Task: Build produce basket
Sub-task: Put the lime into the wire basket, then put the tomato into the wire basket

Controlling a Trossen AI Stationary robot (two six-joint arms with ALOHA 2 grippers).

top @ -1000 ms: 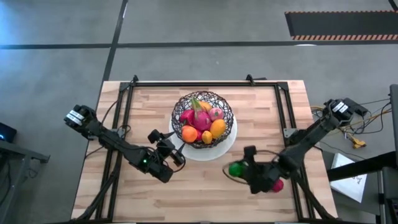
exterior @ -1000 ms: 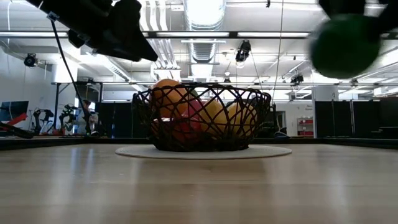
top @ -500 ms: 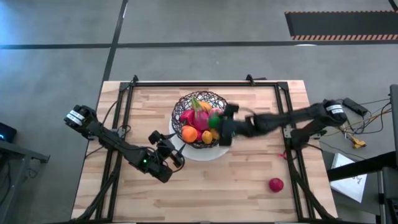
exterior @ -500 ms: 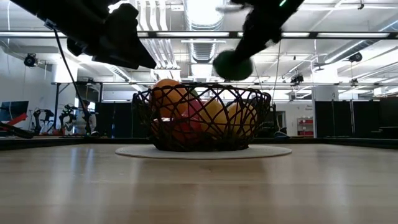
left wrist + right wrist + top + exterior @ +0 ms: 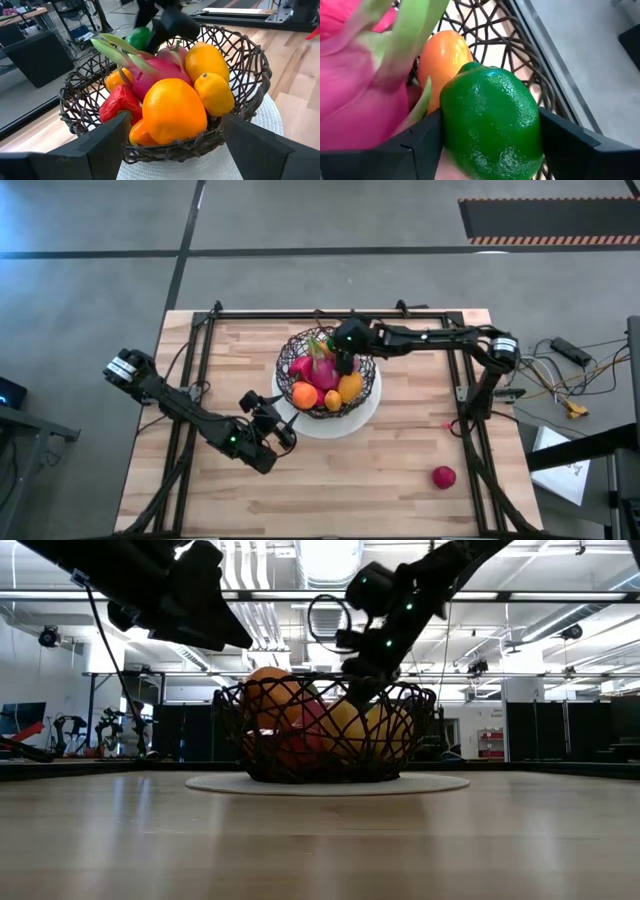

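The black wire basket (image 5: 298, 343) stands on a flat white round plate (image 5: 371, 404) at the table's middle. It holds a pink dragon fruit (image 5: 322, 368), an orange (image 5: 305, 394), yellow fruits (image 5: 350, 386) and a red one (image 5: 119, 102). My right gripper (image 5: 346, 350) reaches in over the basket's far side, shut on a green lime (image 5: 490, 120). The lime also shows in the left wrist view (image 5: 137, 37). My left gripper (image 5: 272, 418) hangs open and empty just near-left of the basket. A magenta fruit (image 5: 443, 476) lies on the table at the near right. My right gripper pinches the lime between its two fingers (image 5: 415, 145), one on each of its sides (image 5: 451, 125). The fingers slant down from the table's far right. The lime is inside the basket's far part, beside the dragon fruit's green leaves; whether it rests on the other fruit I cannot tell.
Black rails (image 5: 320, 313) run along the table's far, left and right sides. Bare wood lies along the near part of the table (image 5: 330, 490). The right arm (image 5: 440, 337) stretches level across the far right of the table.
My right gripper has carried the lime from above the table's near right, up and toward the far left, and then down into the basket's far side. It stays shut on the lime. The magenta fruit stays where it lay, uncovered now.
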